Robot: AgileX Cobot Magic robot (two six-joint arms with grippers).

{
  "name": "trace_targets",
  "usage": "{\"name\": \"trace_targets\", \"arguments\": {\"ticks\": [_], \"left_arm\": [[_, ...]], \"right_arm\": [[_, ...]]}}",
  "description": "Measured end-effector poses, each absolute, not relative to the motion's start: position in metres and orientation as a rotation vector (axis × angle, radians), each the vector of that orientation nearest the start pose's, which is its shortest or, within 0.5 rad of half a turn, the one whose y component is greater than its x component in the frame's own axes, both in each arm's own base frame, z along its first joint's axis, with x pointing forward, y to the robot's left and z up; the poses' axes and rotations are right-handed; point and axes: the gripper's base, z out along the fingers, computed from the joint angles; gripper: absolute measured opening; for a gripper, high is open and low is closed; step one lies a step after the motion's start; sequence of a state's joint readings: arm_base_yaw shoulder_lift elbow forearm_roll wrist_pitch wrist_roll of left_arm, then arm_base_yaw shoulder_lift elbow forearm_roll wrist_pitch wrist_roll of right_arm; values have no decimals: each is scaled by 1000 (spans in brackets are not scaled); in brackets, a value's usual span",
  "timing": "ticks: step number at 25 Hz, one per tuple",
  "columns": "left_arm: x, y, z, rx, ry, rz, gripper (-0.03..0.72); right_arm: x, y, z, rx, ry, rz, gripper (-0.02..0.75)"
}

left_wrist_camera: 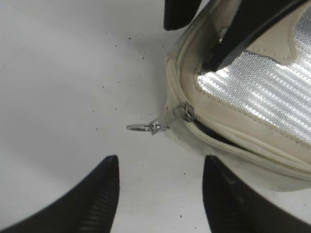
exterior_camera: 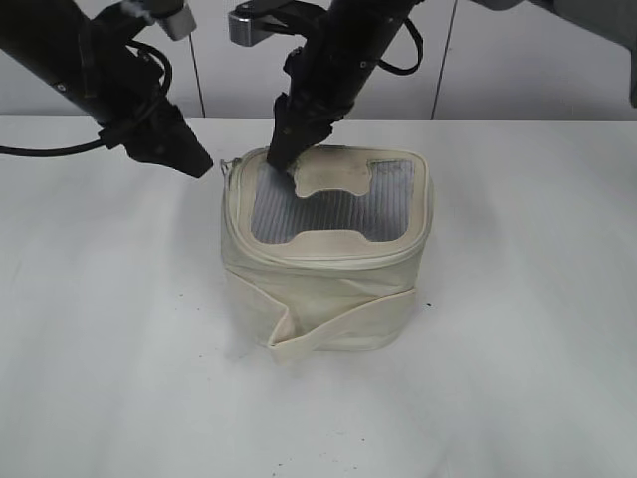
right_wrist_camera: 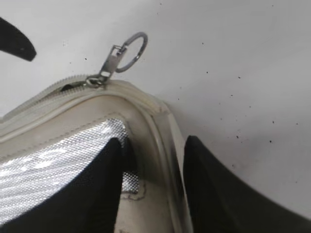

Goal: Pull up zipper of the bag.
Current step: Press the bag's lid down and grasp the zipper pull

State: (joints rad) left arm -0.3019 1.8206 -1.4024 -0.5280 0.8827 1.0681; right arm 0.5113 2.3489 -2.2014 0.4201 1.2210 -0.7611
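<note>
White tabletop (exterior_camera: 100, 349) carries the bag (exterior_camera: 328, 289) mid-surface, zipper (left_wrist_camera: 233, 138) ring pull (left_wrist_camera: 141, 127) pointing toward the left edge. Left gripper (left_wrist_camera: 160, 194) spread; right gripper (right_wrist_camera: 153, 189) straddles the rim.

— Quick headcount: how many do we have on the counter (exterior_camera: 100, 349)?

— We count one bag (exterior_camera: 323, 289), just the one. One grey ribbed panel on top, two cream patches (exterior_camera: 333, 177) on it.

— Pincers?

— Two: left pincer (exterior_camera: 199, 164), right pincer (exterior_camera: 282, 159).

— Ring pulls?

— We can make out one silver ring pull (right_wrist_camera: 130, 51). One strap (exterior_camera: 338, 324) across the side.
</note>
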Motion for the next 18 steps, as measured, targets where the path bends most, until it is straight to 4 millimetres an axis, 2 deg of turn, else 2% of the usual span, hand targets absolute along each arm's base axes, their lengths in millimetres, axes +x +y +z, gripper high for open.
{"name": "trace_targets", "arguments": {"ticks": [8,18], "left_arm": [[361,-150,241,1377,2251,-415,427],[367,-149,240,1354,2224,-347,560]], "right_arm": [[422,277,224,-1541,2292,531,45],[422,277,224,-1525,2307,537,41]]}}
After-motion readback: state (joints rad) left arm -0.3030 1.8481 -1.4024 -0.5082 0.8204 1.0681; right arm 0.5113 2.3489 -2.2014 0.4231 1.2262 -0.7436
